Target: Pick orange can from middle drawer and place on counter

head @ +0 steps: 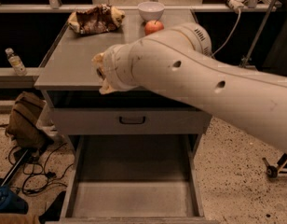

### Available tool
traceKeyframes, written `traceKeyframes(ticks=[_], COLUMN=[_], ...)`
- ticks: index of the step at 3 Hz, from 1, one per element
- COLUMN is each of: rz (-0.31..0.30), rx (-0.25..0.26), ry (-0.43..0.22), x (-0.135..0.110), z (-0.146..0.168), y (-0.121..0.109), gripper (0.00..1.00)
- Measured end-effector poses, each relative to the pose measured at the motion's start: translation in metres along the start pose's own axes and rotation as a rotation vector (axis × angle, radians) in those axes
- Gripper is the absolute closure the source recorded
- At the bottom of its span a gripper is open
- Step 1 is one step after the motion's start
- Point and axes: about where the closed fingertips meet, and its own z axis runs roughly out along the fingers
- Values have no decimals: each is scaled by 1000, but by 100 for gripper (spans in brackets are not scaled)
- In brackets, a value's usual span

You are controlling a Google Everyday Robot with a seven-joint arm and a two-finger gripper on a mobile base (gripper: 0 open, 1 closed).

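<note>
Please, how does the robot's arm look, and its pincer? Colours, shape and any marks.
The arm is a thick, cream-white, rounded tube with small dark holes and a vent grille near the joint. The pincer, at the arm's tip above the counter's front edge, looks pale yellowish.

Arm (190,73) looks like smooth off-white plastic, mostly matt, a bit scuffed up near the claw (102,76), which hangs over the front edge of the bench (73,59). Bench top is smooth grey with a slight sheen. Open drawer (134,197) floor is flat matt grey. Snack bag (94,18) is crinkly, bowl (151,9) glossy white.
</note>
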Motion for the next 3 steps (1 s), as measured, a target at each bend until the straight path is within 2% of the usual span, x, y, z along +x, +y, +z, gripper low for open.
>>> traceKeyframes(ticks=[1, 2, 3], rz=[9, 64, 135], rx=[35, 56, 99], ry=[42, 60, 77], x=[35, 64, 90], z=[11, 19, 14], y=[-30, -32, -23], gripper=[100, 100, 100])
